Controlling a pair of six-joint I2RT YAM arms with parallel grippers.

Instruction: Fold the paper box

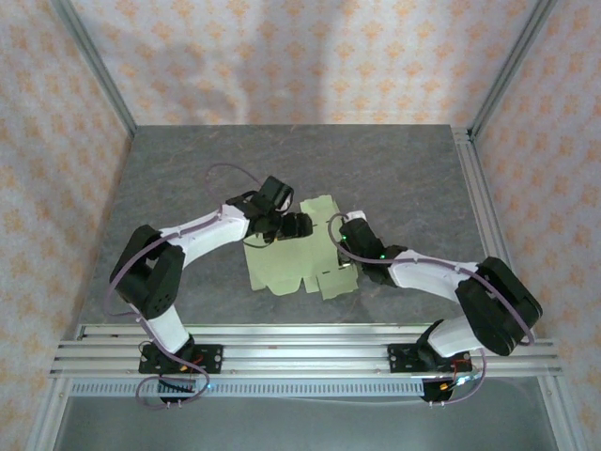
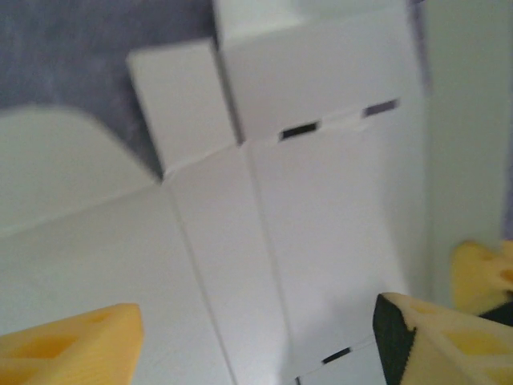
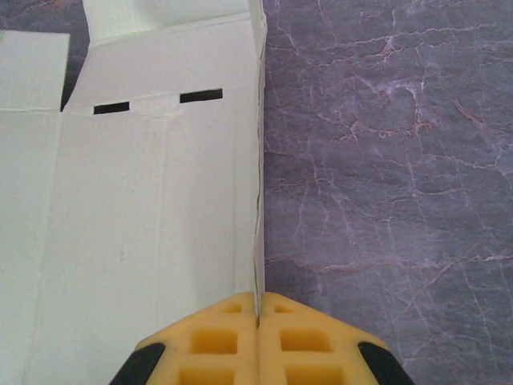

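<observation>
Mounting rails [image 1: 300, 343] run along the near edge, with both arms reaching in over mid-table.

Right gripper [image 3: 258, 311]: pads fully together, pinching the raised edge of one panel of the paper box [image 1: 291, 263]. That panel stands roughly upright against the rest of the sheet.

Left gripper [image 2: 256, 345]: jaws wide apart, hovering low over the card with nothing between them.

Box is mostly a flat die-cut sheet at table centre, between the two grippers. Its tab slots [image 3: 200, 95] are visible near one crease.

Handling estimate: very light thin card, so it will likely slide if pushed without a hold-down. It should bend easily along the score lines but crease permanently elsewhere. Best grip is probably a panel edge close to a fold, with the other gripper pressing the adjacent panel flat.

Table [image 1: 188, 178]: grey marbled, looks smooth and low-friction.

Beyond it are patterned orange-on-cream walls [image 1: 310, 56] and aluminium corner posts [image 1: 94, 66].
</observation>
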